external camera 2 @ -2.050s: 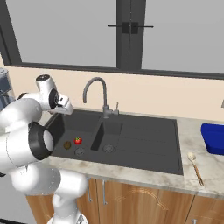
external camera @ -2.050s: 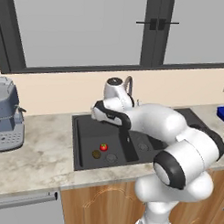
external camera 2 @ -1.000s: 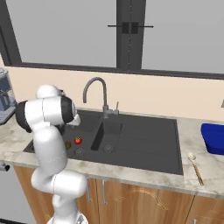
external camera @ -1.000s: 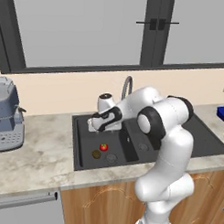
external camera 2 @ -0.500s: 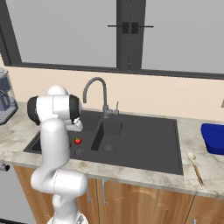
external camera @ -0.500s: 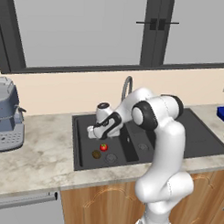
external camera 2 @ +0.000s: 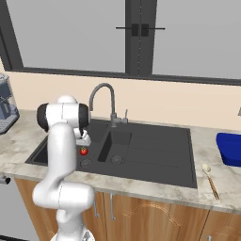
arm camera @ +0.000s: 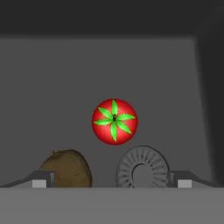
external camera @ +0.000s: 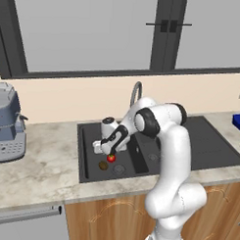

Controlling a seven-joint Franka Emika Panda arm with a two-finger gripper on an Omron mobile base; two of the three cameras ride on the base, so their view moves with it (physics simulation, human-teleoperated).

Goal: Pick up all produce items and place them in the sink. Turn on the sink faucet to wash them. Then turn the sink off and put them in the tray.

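Fingertips [arm camera: 43,179] stand wide apart at the near edge of the hand view, holding nothing: your gripper [external camera: 110,152] is fully open and hangs low in the sink [external camera: 84,155], over its left basin. Just beyond the left tip lies the brown item [arm camera: 66,168], partly cut off by the frame, and beside it, nearer the right tip, sits the drain [arm camera: 142,166]. Farther on, roughly centred between the tips, rests the tomato [arm camera: 114,121], its green top facing the camera. So the tomato lies straight ahead along the gripper's line, with the brown item off to the left; being round, neither offers a long axis to align with. Both lie on the basin floor near its front edge, apart from each other. Farthest back, the faucet [external camera 2: 102,100] arches over the sink's rear rim. Judging from this, the tomato looks like your easier first target.
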